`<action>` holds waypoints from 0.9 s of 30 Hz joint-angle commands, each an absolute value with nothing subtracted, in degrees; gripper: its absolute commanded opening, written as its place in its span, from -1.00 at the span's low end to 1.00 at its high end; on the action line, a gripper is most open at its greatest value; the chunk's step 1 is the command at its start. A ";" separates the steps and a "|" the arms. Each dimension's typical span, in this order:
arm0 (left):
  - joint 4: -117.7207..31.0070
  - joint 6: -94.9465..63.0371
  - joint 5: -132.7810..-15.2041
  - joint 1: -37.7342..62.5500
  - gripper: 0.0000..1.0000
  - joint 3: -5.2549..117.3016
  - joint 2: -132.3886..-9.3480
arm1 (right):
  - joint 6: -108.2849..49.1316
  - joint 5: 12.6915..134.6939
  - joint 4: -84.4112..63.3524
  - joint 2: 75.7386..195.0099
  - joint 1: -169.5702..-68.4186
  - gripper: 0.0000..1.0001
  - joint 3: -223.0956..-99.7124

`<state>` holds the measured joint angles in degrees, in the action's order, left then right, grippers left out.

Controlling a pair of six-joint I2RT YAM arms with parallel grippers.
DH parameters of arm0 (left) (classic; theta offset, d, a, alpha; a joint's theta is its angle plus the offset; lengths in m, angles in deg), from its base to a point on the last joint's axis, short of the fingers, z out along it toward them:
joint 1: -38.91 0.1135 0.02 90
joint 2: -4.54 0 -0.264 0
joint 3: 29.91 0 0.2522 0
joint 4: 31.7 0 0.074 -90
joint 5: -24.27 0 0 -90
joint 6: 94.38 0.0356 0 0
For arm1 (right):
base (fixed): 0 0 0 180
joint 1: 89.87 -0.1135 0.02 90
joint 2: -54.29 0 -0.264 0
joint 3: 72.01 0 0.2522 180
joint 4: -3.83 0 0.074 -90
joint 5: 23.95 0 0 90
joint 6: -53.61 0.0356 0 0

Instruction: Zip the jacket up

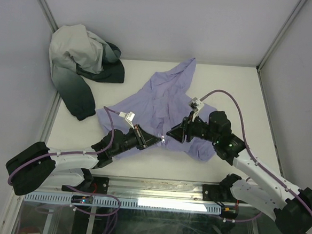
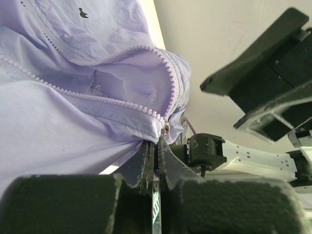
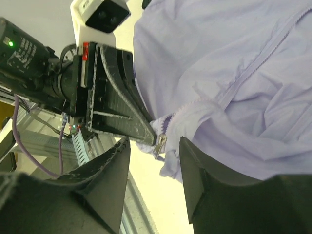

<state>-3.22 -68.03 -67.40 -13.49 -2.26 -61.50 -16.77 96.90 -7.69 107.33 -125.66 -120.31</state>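
Note:
The lavender jacket (image 1: 165,104) lies crumpled in the middle of the white table (image 1: 238,96). Its front is open, and the two rows of zipper teeth (image 2: 122,103) spread apart above the slider. My left gripper (image 1: 157,140) is shut on the jacket's bottom hem (image 2: 146,132), just beside the small metal zipper slider (image 2: 166,129). My right gripper (image 3: 153,144) faces it from the right and stands open. The zipper pull (image 3: 160,143) hangs just ahead of the right gripper's fingertips without touching them. The left gripper's fingers (image 3: 119,100) press against the hem right above that pull.
A white-and-dark-green garment (image 1: 81,69) is heaped in the back left corner. Grey walls enclose the table on three sides. A metal rail (image 1: 156,189) runs along the near edge between the arm bases.

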 commanded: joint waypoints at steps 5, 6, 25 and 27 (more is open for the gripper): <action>-1.19 -68.45 -68.90 -13.04 -1.00 -1.64 -61.71 | -12.59 87.34 -14.55 99.95 -135.33 -0.18 -119.65; -1.14 -68.47 -68.94 -13.04 -1.00 -1.64 -61.86 | -11.85 87.02 -14.04 99.72 -136.52 -0.19 -118.93; -0.94 -69.61 -70.34 -13.04 -1.00 -1.21 -62.49 | -15.02 67.90 13.57 107.79 -146.12 -0.09 -104.01; -1.00 -69.68 -70.40 -13.04 -1.00 -1.14 -62.52 | -14.85 66.16 14.71 108.55 -146.12 -0.08 -103.48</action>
<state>-3.92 -68.91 -68.93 -13.49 -2.26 -62.64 -13.50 72.14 5.31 107.64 -145.74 -104.03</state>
